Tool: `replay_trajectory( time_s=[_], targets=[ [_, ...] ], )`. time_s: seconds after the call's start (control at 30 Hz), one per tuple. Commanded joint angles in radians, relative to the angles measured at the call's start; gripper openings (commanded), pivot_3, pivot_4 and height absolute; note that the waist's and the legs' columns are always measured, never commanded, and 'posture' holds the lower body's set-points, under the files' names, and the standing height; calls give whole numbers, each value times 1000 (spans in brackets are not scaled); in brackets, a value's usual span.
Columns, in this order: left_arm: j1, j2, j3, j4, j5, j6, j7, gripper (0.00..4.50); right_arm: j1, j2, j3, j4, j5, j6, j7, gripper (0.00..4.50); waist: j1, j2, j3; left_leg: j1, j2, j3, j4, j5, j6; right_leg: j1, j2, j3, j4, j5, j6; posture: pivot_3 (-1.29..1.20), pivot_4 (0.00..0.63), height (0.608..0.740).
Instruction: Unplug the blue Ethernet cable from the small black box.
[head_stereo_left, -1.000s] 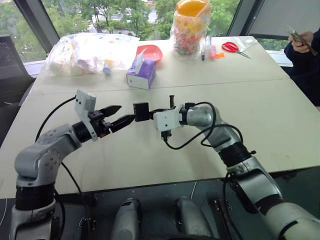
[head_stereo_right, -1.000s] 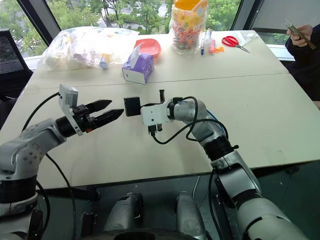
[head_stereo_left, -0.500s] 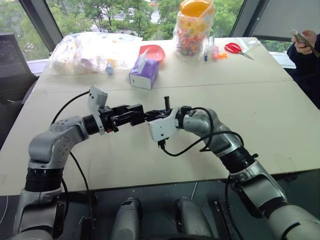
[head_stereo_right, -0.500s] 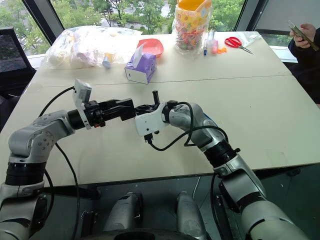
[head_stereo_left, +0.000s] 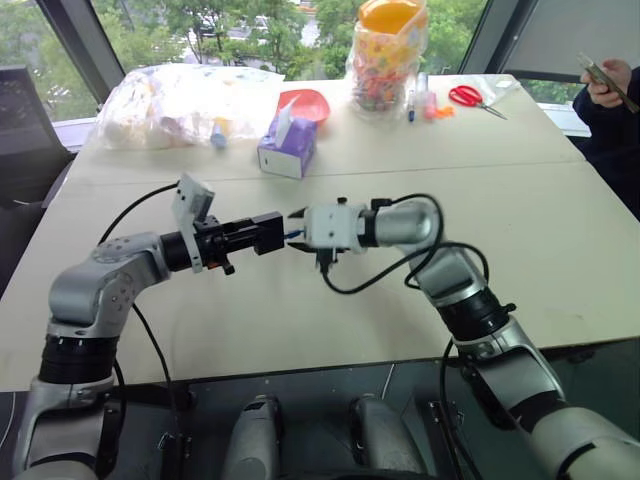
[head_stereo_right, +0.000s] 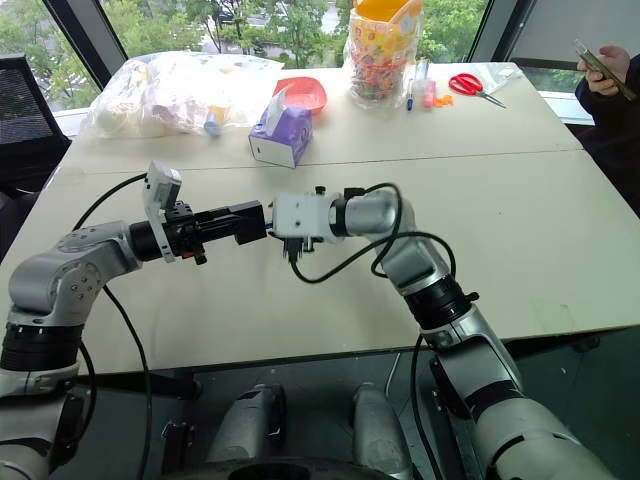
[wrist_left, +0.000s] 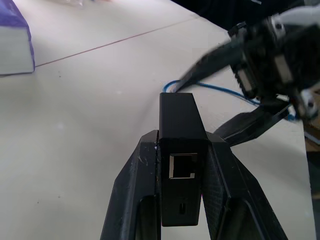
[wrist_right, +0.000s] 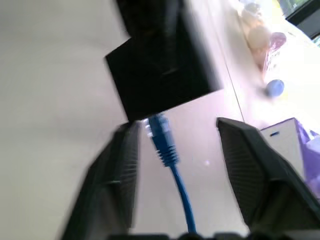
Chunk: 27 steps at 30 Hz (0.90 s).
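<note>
Grippers are seen meeting above the table (head_stereo_left: 560, 230) at frame centre in the head views. Left gripper (wrist_left: 182, 150) is clamped shut on the small black box (wrist_left: 181, 145), whose sides are pinched between both fingers (wrist_left: 132, 190); an empty port is seen on the box face turned toward the wrist camera. In the left eye view the box (head_stereo_left: 267, 232) is held just left of centre, clear of the tabletop. Right gripper (wrist_right: 175, 135) is pointed at the box from the right, its jaws spread apart and holding nothing. The blue Ethernet cable (wrist_right: 172, 165) is seen between those open fingers (wrist_right: 250, 165), its plug end touching the box edge; whether the plug is seated cannot be told. More blue cord is draped over the table beyond the box in the left wrist view. A purple tissue box (head_stereo_left: 286, 148) is placed toward the upper centre, well apart.
</note>
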Motion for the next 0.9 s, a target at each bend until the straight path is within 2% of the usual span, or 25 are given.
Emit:
replay_trajectory(
  time_s=[0.03, 0.07, 0.17, 0.27, 0.43, 0.57, 0.67, 0.77, 0.9],
  targets=[
    [-15, 31, 65, -26, -63, -7, -69, 487, -20, -55, -47, -125, 206, 229, 149, 4141, 6, 0, 0, 0, 0, 0, 0, 0, 0, 0, 0, 0, 0, -1, -1, 0, 150, 735],
    [-22, 37, 77, -30, -84, 5, -85, 487, -33, -53, -81, -137, 283, 317, 169, 4481, 9, 0, 1, 0, 0, 0, 0, 0, 0, 0, 0, 0, 0, -1, -2, 0, 150, 735],
    [-50, 60, 103, -43, -143, 40, -123, 487, -114, 3, -203, -49, 441, 556, 103, 4481, 7, 0, 1, 0, 0, 0, 0, 0, 0, 0, 0, 0, 0, -1, -3, 0, 150, 735],
    [-68, 75, 117, -52, -187, 80, -127, 487, -170, 27, -235, 24, 498, 747, 15, 4481, 7, 0, 1, 0, 1, 0, 1, 0, 0, 0, 0, 0, 0, -1, -4, 0, 150, 735],
    [-54, 95, 113, -78, -208, 97, -135, 487, -192, 53, -293, 29, 592, 862, -78, 4481, 10, 0, 1, -2, 0, 0, 0, 0, 0, -2, 0, 0, 0, -1, -3, 0, 150, 735],
    [-61, 94, 114, -79, -212, 103, -131, 487, -173, 51, -276, -9, 631, 875, -128, 4481, 9, 0, 1, -2, 0, 0, 0, 0, 1, -2, 0, 0, 0, 0, -1, 0, 150, 735],
    [-64, 95, 113, -77, -213, 103, -130, 487, -164, 54, -272, -18, 654, 878, -163, 3672, 8, 0, 1, -2, 0, 0, 0, 0, 1, -2, 0, 0, 0, 0, -3, 0, 150, 735],
    [-61, 97, 110, -78, -209, 99, -131, 487, -159, 47, -259, -24, 676, 882, -184, 2156, 9, 0, 1, -2, 0, 0, 0, 0, 1, -2, 0, 0, 0, -1, -3, 0, 150, 735],
    [-62, 97, 111, -77, -210, 100, -129, 487, -153, 35, -238, -40, 703, 885, -193, 2156, 9, 0, 1, -2, 0, 0, 0, 0, 1, -2, 0, 0, 0, -1, -3, 0, 150, 735]
  ],
)
